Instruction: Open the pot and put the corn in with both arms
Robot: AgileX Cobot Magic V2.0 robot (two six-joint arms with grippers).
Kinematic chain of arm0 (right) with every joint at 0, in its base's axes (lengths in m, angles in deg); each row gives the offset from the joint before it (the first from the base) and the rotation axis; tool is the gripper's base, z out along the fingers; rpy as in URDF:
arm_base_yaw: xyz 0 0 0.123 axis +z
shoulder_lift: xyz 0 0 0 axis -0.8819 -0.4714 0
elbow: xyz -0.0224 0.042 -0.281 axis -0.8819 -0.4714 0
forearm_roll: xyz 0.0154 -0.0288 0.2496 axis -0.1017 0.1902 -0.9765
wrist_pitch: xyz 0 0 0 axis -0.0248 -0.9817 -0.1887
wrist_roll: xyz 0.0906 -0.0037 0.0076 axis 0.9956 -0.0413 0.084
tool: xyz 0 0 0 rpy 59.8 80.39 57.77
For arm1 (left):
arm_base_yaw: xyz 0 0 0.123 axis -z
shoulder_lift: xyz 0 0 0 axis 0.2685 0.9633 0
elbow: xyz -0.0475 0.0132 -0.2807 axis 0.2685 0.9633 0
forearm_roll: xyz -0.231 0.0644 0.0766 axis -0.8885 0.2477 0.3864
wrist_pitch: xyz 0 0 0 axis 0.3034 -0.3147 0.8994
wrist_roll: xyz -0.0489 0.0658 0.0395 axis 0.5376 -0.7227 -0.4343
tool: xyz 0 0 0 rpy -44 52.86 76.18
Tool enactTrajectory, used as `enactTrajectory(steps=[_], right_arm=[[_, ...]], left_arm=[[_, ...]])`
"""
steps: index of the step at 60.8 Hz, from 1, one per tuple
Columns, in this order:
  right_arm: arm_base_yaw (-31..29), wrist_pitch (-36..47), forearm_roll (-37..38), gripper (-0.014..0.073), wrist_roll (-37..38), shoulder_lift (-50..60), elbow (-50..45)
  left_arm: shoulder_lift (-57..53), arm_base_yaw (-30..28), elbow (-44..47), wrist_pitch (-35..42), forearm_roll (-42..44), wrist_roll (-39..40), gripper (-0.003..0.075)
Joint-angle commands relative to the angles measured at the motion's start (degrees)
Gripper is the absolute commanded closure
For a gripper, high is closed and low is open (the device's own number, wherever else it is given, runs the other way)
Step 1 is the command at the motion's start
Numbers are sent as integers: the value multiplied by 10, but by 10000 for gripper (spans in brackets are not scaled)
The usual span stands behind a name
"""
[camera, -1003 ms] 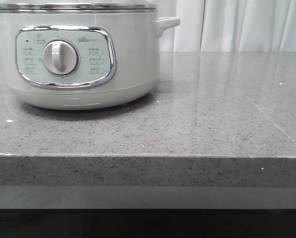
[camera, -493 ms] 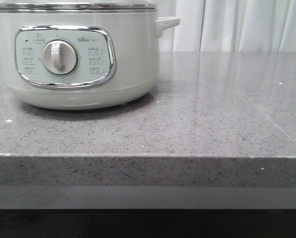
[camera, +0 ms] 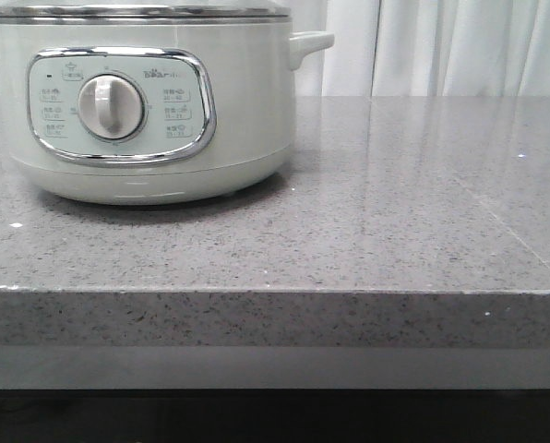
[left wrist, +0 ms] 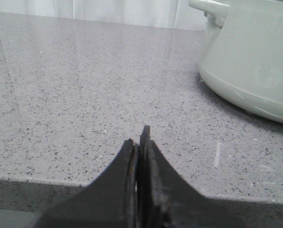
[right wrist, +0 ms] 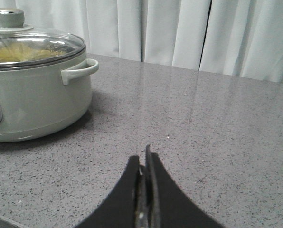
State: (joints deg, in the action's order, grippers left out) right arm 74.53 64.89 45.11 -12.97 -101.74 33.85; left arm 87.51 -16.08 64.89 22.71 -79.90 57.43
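The pale grey-green pot [camera: 238, 111] stands at the back left of the counter, its control panel and knob [camera: 112, 106] facing me. Its glass lid [right wrist: 32, 45] with a grey handle [right wrist: 8, 18] sits shut on the metal rim. Something yellow and blurred [right wrist: 15, 53] shows through the lid; I cannot tell if it is the corn. No corn lies on the counter. My left gripper [left wrist: 140, 135] is shut and empty, low over the counter's front edge, left of the pot [left wrist: 255, 61]. My right gripper [right wrist: 144, 154] is shut and empty, right of the pot [right wrist: 37, 99].
The grey speckled stone counter [camera: 395, 212] runs right of the pot, with its front edge [camera: 275, 318] close to me. White curtains [camera: 441, 46] hang behind it. Neither arm shows in the front view.
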Motion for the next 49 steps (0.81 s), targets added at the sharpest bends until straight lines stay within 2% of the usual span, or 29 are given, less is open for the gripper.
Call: enactTrajectory(steps=[1,18,29,38,49], right_arm=[[-3,46,-4,662,-3,-5,14],[-3,46,-4,662,-3,-5,14],[-11,94,13,662,20,4,-21],[-51,159,64,662,93,41,-95],[-119,151,68,662,99,98,-181]], left_arm=[[-13,0,0,52,-6,6,738],[-13,0,0,52,-6,6,738],[-13,0,0,52,-6,6,738],[-13,0,0,52,-6,6,738],[-13,0,0,52,-6,6,738]])
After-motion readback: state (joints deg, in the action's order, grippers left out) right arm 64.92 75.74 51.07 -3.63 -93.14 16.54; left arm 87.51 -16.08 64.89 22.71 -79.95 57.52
